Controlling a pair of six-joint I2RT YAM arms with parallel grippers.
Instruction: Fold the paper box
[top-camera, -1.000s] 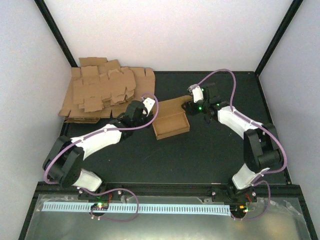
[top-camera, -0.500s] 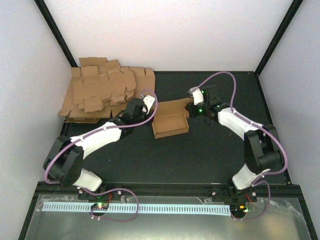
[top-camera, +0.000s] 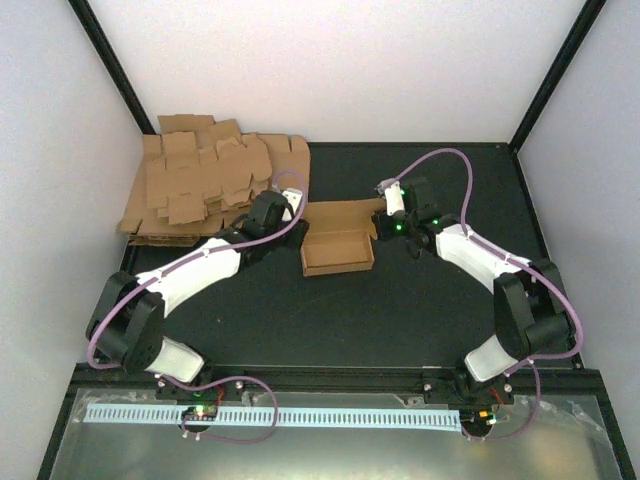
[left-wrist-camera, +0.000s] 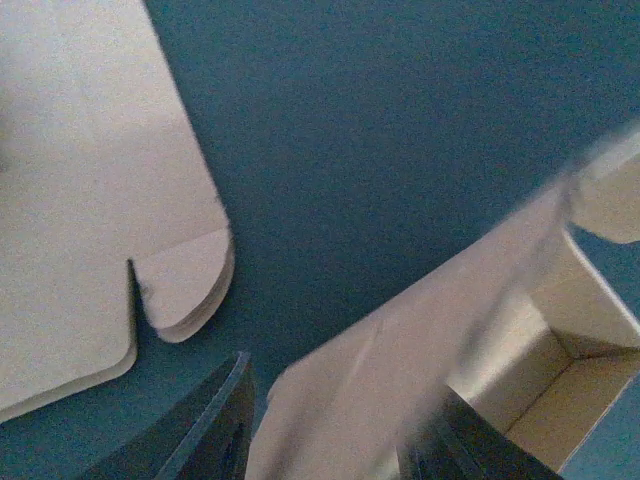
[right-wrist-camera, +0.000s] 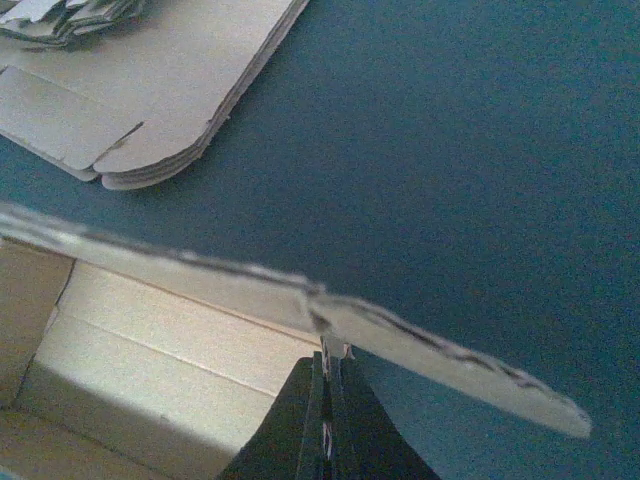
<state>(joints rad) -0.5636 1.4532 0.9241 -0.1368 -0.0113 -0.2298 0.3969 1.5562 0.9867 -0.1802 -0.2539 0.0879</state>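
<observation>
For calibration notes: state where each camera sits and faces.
Top external: above, behind the bases, looking down at the table; both arms show, left gripper and right gripper at the paper box.
Left wrist: on the left arm, looking past open fingers at a box wall.
Right wrist: on the right arm, looking along shut fingers pinching a box flap.
Shared: all show the box; both wrists show the cardboard pile.

paper box (top-camera: 338, 250) between left tool (top-camera: 298, 212) and right tool (top-camera: 380, 215), cardboard pile (top-camera: 205, 185) back-left
</observation>
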